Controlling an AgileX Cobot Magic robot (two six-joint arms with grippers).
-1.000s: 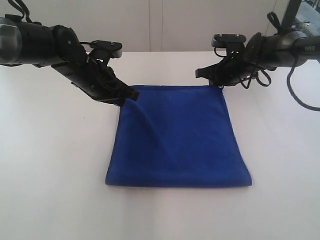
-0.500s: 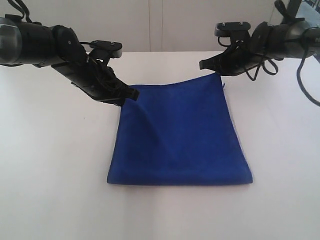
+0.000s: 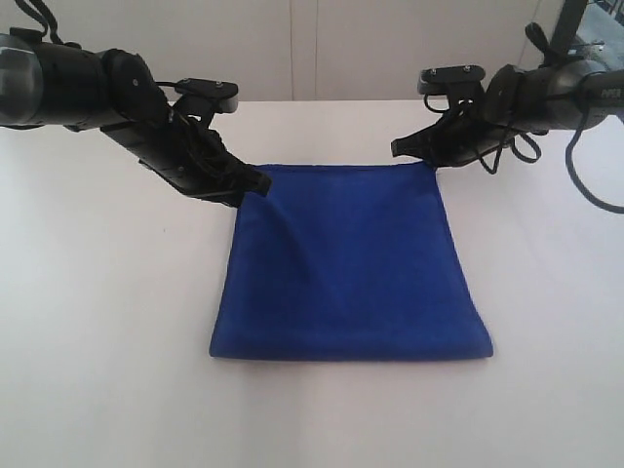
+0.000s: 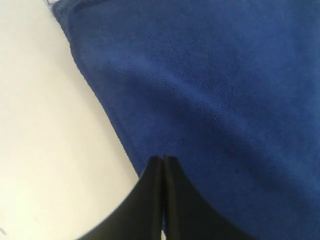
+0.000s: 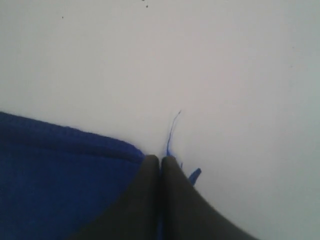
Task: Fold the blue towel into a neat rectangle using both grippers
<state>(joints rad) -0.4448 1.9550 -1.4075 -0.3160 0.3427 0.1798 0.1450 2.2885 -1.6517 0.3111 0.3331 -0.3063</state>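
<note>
The exterior camera stood off the near side of the white table, raised and tilted down toward the far wall, far enough back to take in the whole blue towel. Each wrist camera sat close behind its fingers, looking along them: the left gripper over the towel's far left, the right gripper over its far right corner. All three views shared that far edge.

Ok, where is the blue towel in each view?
Exterior view: blue towel spread mid-table, far corners at the left gripper and right gripper.
Left wrist view: blue towel fills most of it.
Right wrist view: one corner, pinched at the fingertips.
Shared landmark: the white table.
</note>
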